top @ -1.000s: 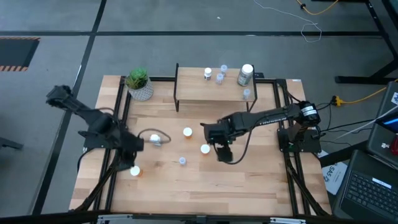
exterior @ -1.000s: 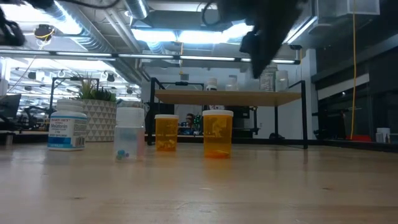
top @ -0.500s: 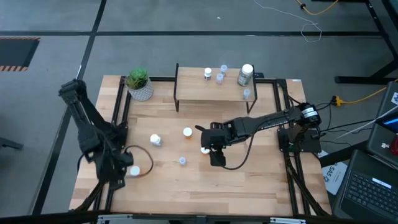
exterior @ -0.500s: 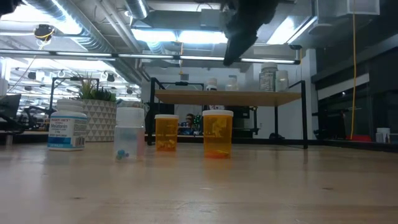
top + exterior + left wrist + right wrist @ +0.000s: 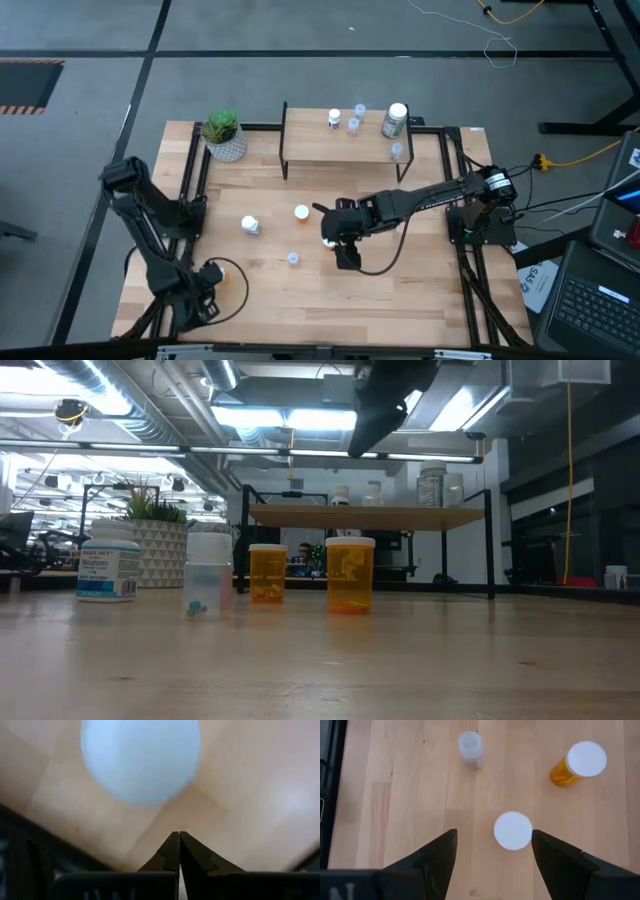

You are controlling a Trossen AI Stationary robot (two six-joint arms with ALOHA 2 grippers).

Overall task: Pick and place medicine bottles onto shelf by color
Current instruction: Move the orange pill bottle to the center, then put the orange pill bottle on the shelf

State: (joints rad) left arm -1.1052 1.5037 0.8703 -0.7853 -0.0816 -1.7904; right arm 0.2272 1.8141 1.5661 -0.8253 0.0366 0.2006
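Under my open right gripper (image 5: 494, 834) stands a bottle, showing only its white cap (image 5: 512, 830). The cap lies between the spread fingers and below them, untouched. An orange bottle (image 5: 579, 762) and a small clear bottle (image 5: 470, 745) stand farther off, and a white bottle (image 5: 250, 226) stands to the left. At the near left corner my left gripper (image 5: 179, 836) is shut and points down. A white cap (image 5: 140, 760) sits just beyond its fingertips. The shelf (image 5: 318, 150) at the far edge carries several bottles.
A potted plant (image 5: 224, 135) stands left of the shelf. In the low view the white bottle (image 5: 108, 565), the clear bottle (image 5: 208, 578) and two orange bottles (image 5: 267, 573) (image 5: 350, 575) stand in a row before the shelf (image 5: 370, 516). A black frame rail (image 5: 190, 200) runs along the table's left side.
My left gripper has swung from beside the white bottle toward the table's near left corner, sinking and rolling as it went. It now stands over the bottle there. My right gripper has shifted slightly left and tipped, and now covers the white-capped bottle in the high view.
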